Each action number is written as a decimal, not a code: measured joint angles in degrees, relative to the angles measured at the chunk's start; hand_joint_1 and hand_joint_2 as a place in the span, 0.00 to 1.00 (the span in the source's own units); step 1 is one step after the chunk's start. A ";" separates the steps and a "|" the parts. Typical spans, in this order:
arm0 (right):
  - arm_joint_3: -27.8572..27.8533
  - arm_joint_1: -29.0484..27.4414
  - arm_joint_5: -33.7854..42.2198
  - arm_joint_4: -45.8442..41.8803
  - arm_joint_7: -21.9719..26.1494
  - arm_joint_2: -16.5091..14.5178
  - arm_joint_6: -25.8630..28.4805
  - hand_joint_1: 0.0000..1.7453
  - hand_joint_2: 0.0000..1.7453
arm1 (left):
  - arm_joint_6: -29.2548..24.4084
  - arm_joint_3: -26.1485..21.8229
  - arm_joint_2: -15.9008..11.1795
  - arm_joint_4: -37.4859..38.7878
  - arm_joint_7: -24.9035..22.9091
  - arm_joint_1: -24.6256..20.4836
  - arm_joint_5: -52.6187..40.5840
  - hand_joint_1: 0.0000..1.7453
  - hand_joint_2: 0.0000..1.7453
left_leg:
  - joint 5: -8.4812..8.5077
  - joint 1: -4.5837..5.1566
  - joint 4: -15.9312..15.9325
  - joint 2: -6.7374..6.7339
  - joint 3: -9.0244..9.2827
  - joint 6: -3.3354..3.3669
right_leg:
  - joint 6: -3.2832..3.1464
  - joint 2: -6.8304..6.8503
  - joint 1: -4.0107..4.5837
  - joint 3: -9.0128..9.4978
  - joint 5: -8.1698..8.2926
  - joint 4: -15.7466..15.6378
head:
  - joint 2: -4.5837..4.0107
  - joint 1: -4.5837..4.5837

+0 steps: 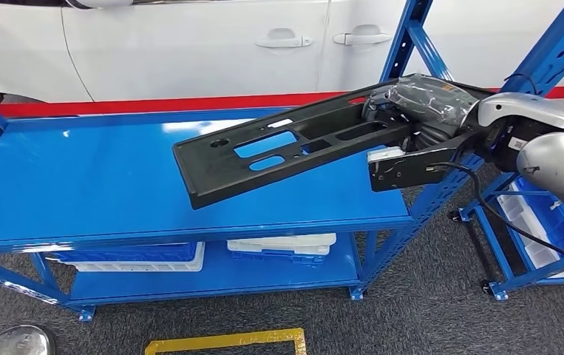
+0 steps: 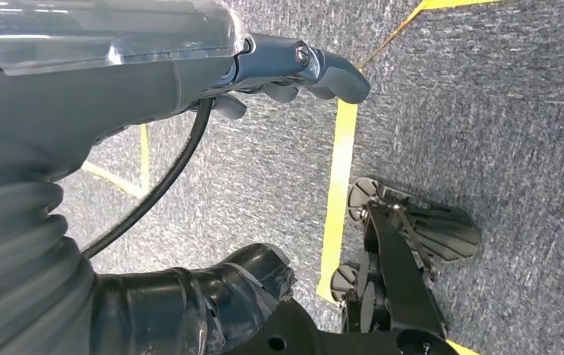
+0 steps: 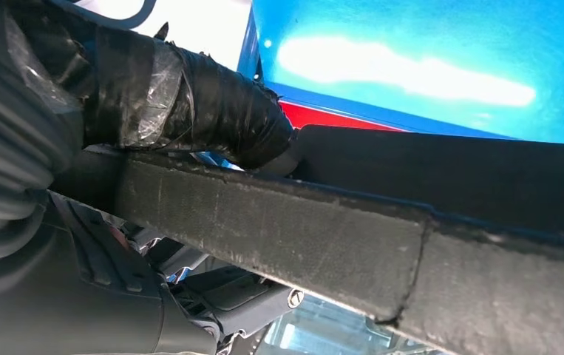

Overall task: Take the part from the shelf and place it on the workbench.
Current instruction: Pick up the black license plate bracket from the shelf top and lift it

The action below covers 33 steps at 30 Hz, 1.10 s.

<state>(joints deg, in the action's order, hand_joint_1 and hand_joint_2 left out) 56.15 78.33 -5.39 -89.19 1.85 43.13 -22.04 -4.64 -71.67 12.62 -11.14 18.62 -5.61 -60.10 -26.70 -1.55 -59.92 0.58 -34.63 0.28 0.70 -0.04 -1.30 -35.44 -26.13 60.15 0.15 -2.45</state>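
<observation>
The part (image 1: 279,148) is a long black plastic panel with several cutouts. My right hand (image 1: 419,103), wrapped in clear film and black tape, grips its right end. The panel reaches out to the left over the blue top shelf (image 1: 79,177), its free end lower and close to the surface; whether it touches I cannot tell. In the right wrist view the taped thumb (image 3: 190,103) presses on the panel's thick edge (image 3: 301,237), with the blue surface behind. My left hand (image 2: 293,70) hangs over the grey carpet and holds nothing, its thumb stretched out.
A white car (image 1: 190,44) stands right behind the shelf. Blue uprights (image 1: 412,37) rise at the shelf's right end. White and blue trays (image 1: 279,245) lie on the lower level. A second blue rack with bins (image 1: 537,222) stands at the right. Yellow tape (image 1: 227,340) marks the carpet.
</observation>
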 joint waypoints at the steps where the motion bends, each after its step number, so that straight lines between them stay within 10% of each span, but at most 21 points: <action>1: 0.00 -0.04 -0.02 -0.01 0.03 0.10 0.05 1.00 1.00 | -0.02 0.00 0.01 0.01 -0.04 -0.04 -0.08 0.00 1.00 | 0.46 -0.11 0.57 -0.11 0.24 0.36 | 0.26 -0.05 -0.01 0.11 -0.12 -0.09 | 0.00 0.01; 7: 0.46 -0.08 -0.17 0.19 0.29 0.47 -0.11 1.00 1.00 | -0.07 0.07 0.04 -0.01 -0.25 -0.31 -0.56 0.00 1.00 | 1.91 -0.61 1.95 -0.42 0.20 1.42 | 1.49 -0.04 -0.60 -4.53 -7.79 13.27 | -0.01 0.04; 12: 0.71 0.15 0.15 0.21 0.84 0.45 -0.10 1.00 1.00 | 0.03 0.22 0.07 -0.02 -0.02 -0.42 -0.66 0.00 1.00 | 1.93 -1.29 0.33 0.47 -1.21 0.00 | 2.59 -0.02 -1.36 2.09 -2.30 2.01 | 0.00 0.06; 17: 0.92 0.07 0.57 0.00 1.66 0.36 0.78 1.00 1.00 | 0.22 0.46 0.11 -0.03 0.19 -0.38 -1.10 0.00 1.00 | 2.24 -1.41 -0.01 1.57 -2.74 -2.18 | 0.52 0.77 -0.79 1.84 -1.67 0.35 | 0.00 0.01; 21: 1.12 -1.67 0.15 -0.28 2.38 0.63 2.80 1.00 1.00 | 0.17 0.49 0.10 -0.03 -0.16 -0.23 -1.21 0.00 1.00 | -5.96 -0.91 -11.68 0.16 -6.70 -1.69 | -1.23 2.46 -0.23 0.88 -0.58 -0.06 | 0.00 0.00; 23: 1.14 -3.36 -0.31 -0.50 2.74 0.78 3.80 1.00 1.00 | 0.03 0.48 0.10 -0.03 -0.37 -0.08 -1.25 0.00 1.00 | -6.73 -0.83 -15.07 0.04 -6.67 -1.51 | -1.40 2.88 0.04 0.42 -0.44 0.19 | 0.00 0.00; 28: 1.10 -5.76 -1.66 -1.31 3.41 0.94 4.70 1.00 1.00 | -0.20 0.49 0.10 -0.03 -0.51 0.06 -1.36 0.00 1.00 | -1.78 -0.63 -2.66 0.47 1.66 -1.00 | -0.76 2.71 0.16 -0.85 -0.20 1.50 | 0.00 0.03; 33: 0.51 -8.47 -2.32 -2.06 3.78 2.42 5.16 1.00 1.00 | -0.39 0.50 0.10 -0.03 -0.19 -0.07 -1.36 0.00 1.00 | -1.69 -0.56 -0.58 -0.30 1.53 0.53 | 1.00 1.36 -0.18 -2.32 -0.76 2.82 | 0.00 0.10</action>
<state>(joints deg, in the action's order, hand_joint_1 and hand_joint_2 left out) 56.66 69.86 -7.72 -91.25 5.63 45.56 -16.87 -5.03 -71.17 12.72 -11.17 18.43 -5.68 -61.46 -28.39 -2.10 -60.50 0.28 -33.10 0.80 1.70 1.31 -1.47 -37.76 -26.89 62.97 0.15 -2.34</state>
